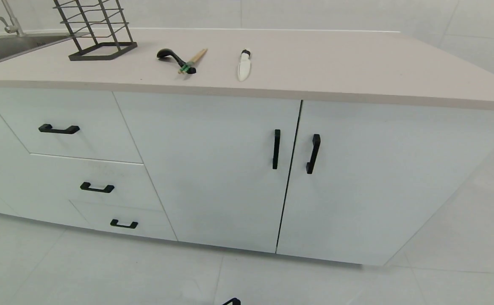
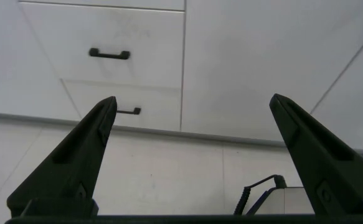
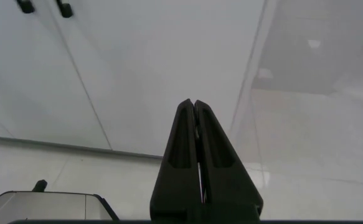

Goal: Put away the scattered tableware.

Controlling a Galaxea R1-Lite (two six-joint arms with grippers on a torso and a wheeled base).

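- Jaws on the left gripper (image 2: 192,99) stand wide apart with nothing between them. They hang low over the pale tiled floor (image 1: 103,271), in front of the drawers.
- Jaws on the right gripper (image 3: 194,106) are pressed together tip to tip and hold nothing. They are also low, in front of the cabinet doors.
- Cabinet front: three white drawers (image 1: 103,173) are stacked on the left, each with a black horizontal handle. Two white doors (image 1: 213,169) stand to the right, all shut. Their black vertical handles sit just beside each other at the centre seam.
- Tabletop (image 1: 357,63), near edge: a white knife (image 1: 244,67) lies flat. Its black end points far and its white tip points near.
- Left of the knife and apart from it, a black spoon (image 1: 166,54) lies with its bowl far-left and its handle running near-right.
- Wooden chopsticks (image 1: 198,56) with a green band lie at an angle. They touch the spoon handle at their near end.
- Farther left, a black wire rack (image 1: 103,50) stands upright on the tabletop.
- At the far-left corner, a steel sink (image 1: 1,48) is set into the tabletop, with a faucet (image 1: 12,21) behind it.
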